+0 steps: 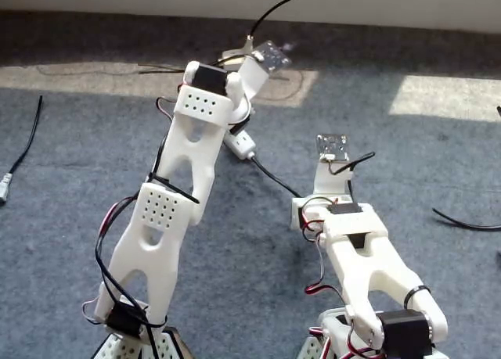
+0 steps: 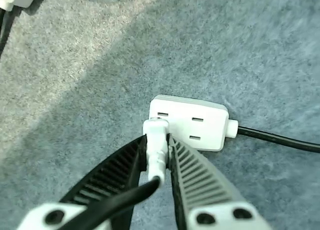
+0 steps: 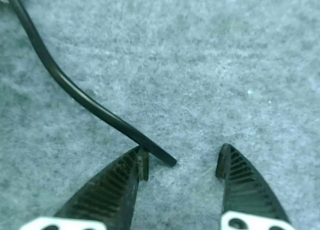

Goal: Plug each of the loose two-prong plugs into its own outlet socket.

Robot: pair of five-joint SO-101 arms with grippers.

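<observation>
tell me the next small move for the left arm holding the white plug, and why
Probably a short, straight push toward the outlet block. The left gripper is shut on the white plug, whose front end meets the block by an end socket; I cannot tell whether the prongs are in.

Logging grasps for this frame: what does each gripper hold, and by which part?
The left gripper clamps the white plug by the sides of its body, at the outlet block. The right gripper is open and holds nothing.

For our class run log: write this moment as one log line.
left gripper shut on white plug at outlet block | right gripper open beside black cable
</observation>
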